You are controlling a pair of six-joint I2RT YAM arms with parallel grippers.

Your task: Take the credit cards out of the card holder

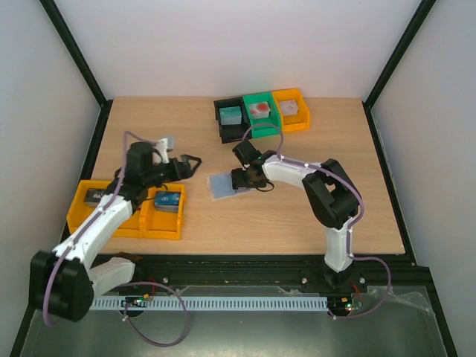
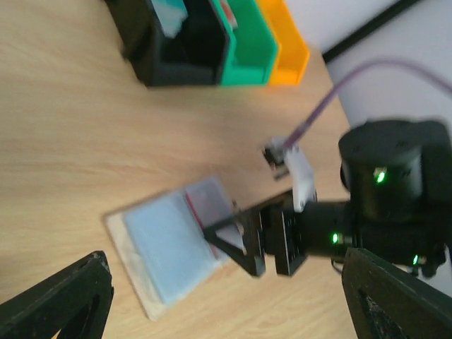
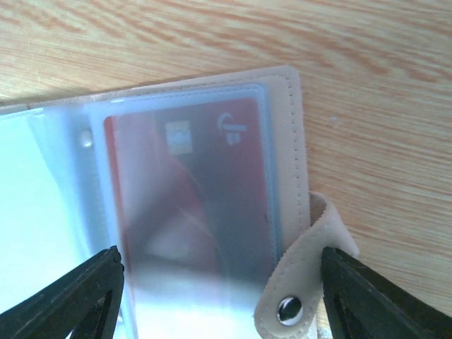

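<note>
**Card holder lying open on the table, red card inside**

You have the card holder (image 1: 222,186) spread open and flat, inside face up, near the middle of the wooden table (image 1: 297,223). Its cream-beige stitched border (image 3: 293,141) frames pale blue-grey clear sleeves (image 2: 166,247). In the right wrist view, the red card (image 3: 198,191) sits fully inside the sleeve by that border, with its chip and a white logo towards the top edge. The strap tab (image 3: 311,247) curls up off the same side, its metal snap stud (image 3: 287,308) facing you. You cannot make out a second card.
</note>
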